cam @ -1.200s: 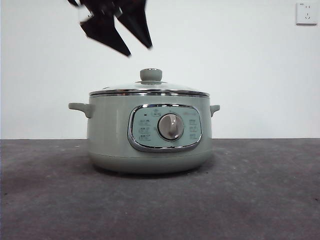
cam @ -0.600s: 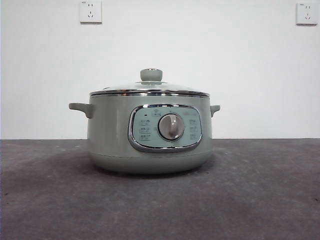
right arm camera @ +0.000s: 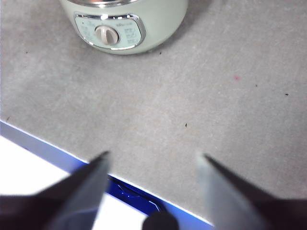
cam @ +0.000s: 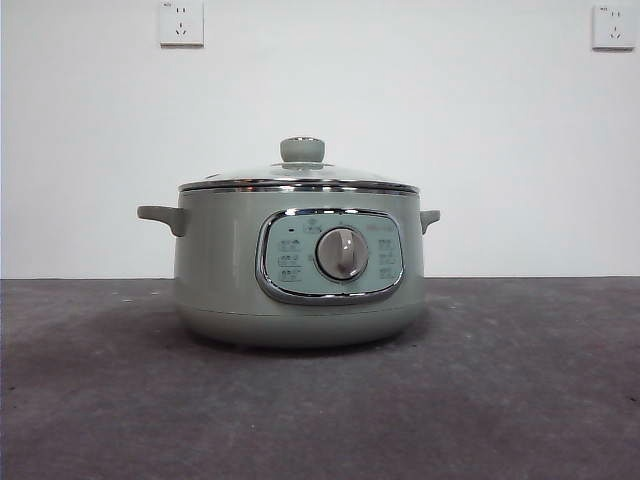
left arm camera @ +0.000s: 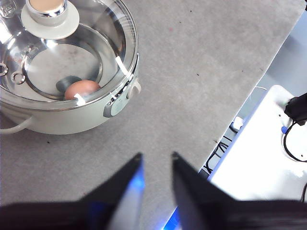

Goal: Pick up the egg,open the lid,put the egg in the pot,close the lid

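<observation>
The pot's (cam: 300, 262) panel print is unreadable; left gripper (left arm camera: 154, 160) and right gripper (right arm camera: 152, 158) hang empty, away from the pot.

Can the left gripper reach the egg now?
Probably not: the egg lies inside the pot under the closed lid, and the nearly closed left gripper is off to the side.

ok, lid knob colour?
Pale sage green lid knob, matching the pot; clearest in the front view.

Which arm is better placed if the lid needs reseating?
Left, probably. Its pincer is nearer the pot, looking down on the lid and the egg under the glass.
</observation>
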